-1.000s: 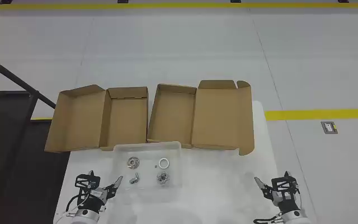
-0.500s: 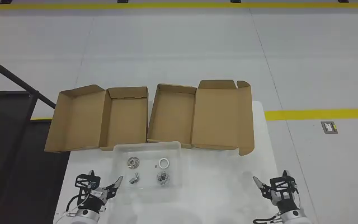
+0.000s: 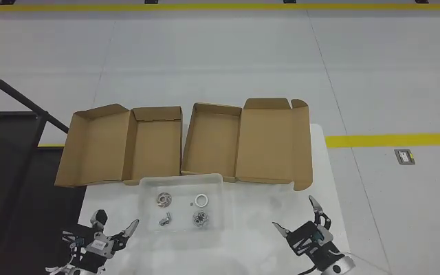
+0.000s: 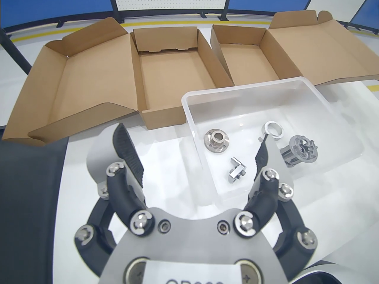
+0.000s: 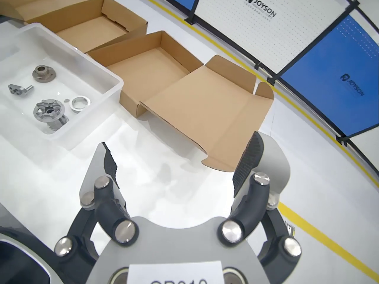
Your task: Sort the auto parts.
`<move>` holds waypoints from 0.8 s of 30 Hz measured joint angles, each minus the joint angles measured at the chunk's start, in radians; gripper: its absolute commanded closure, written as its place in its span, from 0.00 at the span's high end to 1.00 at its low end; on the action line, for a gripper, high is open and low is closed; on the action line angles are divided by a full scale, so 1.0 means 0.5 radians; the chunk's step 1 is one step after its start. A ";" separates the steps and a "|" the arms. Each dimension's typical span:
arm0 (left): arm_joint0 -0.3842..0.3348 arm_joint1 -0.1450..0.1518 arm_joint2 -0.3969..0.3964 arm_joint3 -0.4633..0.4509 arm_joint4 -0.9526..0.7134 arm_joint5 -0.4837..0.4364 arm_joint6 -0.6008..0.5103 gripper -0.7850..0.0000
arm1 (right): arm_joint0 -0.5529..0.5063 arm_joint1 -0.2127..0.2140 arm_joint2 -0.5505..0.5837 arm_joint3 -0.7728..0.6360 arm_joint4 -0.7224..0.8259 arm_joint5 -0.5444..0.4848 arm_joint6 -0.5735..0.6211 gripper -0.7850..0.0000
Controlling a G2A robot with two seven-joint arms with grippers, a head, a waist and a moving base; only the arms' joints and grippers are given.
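White tabletop (image 3: 261, 206), blue and white panels (image 5: 266, 16) standing beyond it: a clear plastic tray (image 3: 181, 179) sits toward the front and holds the metal auto parts. Inside the tray, a flanged hub (image 3: 163, 199) and a pale ring (image 3: 201, 200) lie along the far side. A small angled bracket (image 3: 165, 220) and a toothed cylindrical piece (image 3: 200, 219) lie along the near side, each apart from the others (a tiny chip (image 5: 67, 100) rests just beside the ring). Just behind the tray stand two open cardboard boxes with their lids folded outward, the left box (image 3: 157, 141) behind the tray's left half and the right box (image 3: 212, 141) behind its right half. My left gripper (image 4: 192, 134) hangs just off the tray's near left corner, fingers spread wide. My right gripper (image 3: 293, 212) hangs to the tray's right, well apart from it, fingers likewise spread.
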 measured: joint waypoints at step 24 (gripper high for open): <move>-0.048 -0.017 -0.014 0.025 -0.154 0.094 -0.051 1.00 | 1.252 -0.148 -0.933 0.406 -0.127 -0.625 1.040 1.00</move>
